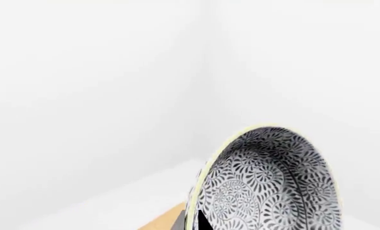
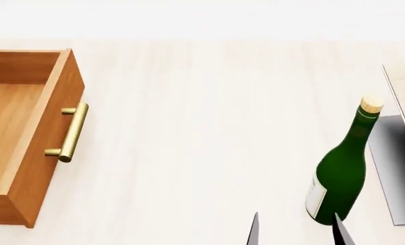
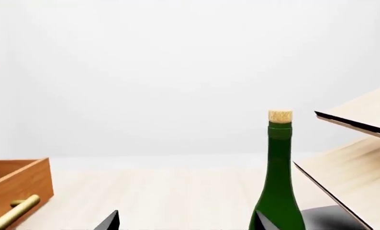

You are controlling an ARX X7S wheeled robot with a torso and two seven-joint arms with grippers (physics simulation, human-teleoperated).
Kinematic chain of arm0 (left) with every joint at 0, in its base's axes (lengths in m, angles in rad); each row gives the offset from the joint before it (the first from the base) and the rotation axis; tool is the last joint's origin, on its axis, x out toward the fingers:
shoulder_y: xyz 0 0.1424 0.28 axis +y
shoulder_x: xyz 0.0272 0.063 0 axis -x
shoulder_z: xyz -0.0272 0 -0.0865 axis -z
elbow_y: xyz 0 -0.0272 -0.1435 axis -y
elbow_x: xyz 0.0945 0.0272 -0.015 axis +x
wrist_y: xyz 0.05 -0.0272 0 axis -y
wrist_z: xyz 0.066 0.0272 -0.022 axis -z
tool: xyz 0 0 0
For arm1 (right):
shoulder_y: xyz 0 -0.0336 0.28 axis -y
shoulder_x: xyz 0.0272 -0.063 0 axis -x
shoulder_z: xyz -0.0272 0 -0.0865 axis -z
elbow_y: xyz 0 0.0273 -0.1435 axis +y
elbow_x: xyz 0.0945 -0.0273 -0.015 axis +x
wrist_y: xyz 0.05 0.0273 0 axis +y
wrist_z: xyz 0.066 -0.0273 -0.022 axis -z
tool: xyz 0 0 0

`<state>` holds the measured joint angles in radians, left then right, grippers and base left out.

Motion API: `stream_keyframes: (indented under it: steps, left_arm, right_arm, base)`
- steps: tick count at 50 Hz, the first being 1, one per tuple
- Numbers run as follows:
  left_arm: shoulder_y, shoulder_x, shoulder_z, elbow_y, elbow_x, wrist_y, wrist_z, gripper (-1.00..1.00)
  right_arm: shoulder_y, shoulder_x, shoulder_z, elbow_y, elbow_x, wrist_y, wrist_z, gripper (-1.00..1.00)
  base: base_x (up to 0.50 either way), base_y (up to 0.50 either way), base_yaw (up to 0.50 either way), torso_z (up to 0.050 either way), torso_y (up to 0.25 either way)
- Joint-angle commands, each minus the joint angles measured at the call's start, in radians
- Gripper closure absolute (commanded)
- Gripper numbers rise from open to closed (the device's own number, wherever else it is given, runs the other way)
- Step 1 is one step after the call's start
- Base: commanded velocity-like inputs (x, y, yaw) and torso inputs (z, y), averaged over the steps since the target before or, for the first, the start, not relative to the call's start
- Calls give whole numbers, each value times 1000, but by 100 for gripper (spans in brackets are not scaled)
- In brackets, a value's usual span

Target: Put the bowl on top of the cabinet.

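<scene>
Although the bowl (image 1: 266, 184) appears lifted, seemingly clamped in the left jaws, it isn't atop the cabinet (image 2: 25, 132); right jaws stand apart beside the bottle (image 2: 342, 173).

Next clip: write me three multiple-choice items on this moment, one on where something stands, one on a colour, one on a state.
1. In the head view, the bottle stands:
A. inside the drawer
B. right of the drawer
C. atop the rack

2. The drawer handle is:
A. brass
B. black
C. white

3. The cabinet's drawer is:
A. shut
B. removed
C. pulled open

Answers:
1. B, the bottle is upright on the table near the rack, well right of the drawer.
2. A, the bar is gold-toned.
3. C, its bare wooden inside shows from above.
</scene>
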<state>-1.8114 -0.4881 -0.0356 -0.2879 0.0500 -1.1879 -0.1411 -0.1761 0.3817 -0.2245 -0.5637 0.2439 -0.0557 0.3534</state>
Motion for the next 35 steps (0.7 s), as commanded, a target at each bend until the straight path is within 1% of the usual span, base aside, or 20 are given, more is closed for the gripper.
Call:
stream_keyframes:
  steps: [1, 7, 12, 18, 23, 25, 29, 32, 35]
  left_arm:
    - [0, 8, -61, -16, 17, 4, 4, 100]
    - [0, 5, -77, -10, 13, -7, 3, 100]
    - [3, -1, -65, -11, 10, -14, 15, 100]
    - [0, 2, -76, -13, 7, -19, 12, 100]
    - [-7, 6, -75, -17, 3, -24, 15, 100]
    - [-10, 11, -88, -21, -5, -34, 18, 100]
    - [-28, 32, -153, -39, -40, -71, 32, 100]
    - [-26, 44, -161, -54, -38, -65, 18, 100]
    - [-23, 61, -204, -47, -66, -59, 35, 100]
  right_arm:
    - [-2, -18, 19, 0, -27, 2, -20, -100]
    - [-2, -17, 17, 0, -28, 1, -18, -100]
    - [-1, -16, 16, 0, -28, 2, -16, -100]
    - [-2, -14, 15, -1, -29, 1, -14, -100]
    - [-2, -13, 13, -1, -29, 1, -13, -100]
    - [-1, -12, 13, -1, -28, 2, -12, -100]
    - [0, -11, 12, 1, -26, 1, -12, -100]
    - [2, -11, 12, 2, -24, 2, -11, -100]
    - [3, -9, 12, 2, -22, 3, -11, -100]
  base:
    - [0, 0, 0, 0, 0]
    - [0, 0, 0, 0, 0]
    - [0, 0, 0, 0, 0]
    - [0, 0, 0, -6, 231]
    - [0, 0, 0, 0, 6]
    - [0, 0, 0, 0, 0]
    - [0, 0, 0, 0, 0]
    - [0, 0, 0, 0, 0]
    - [0, 0, 0, 0, 0]
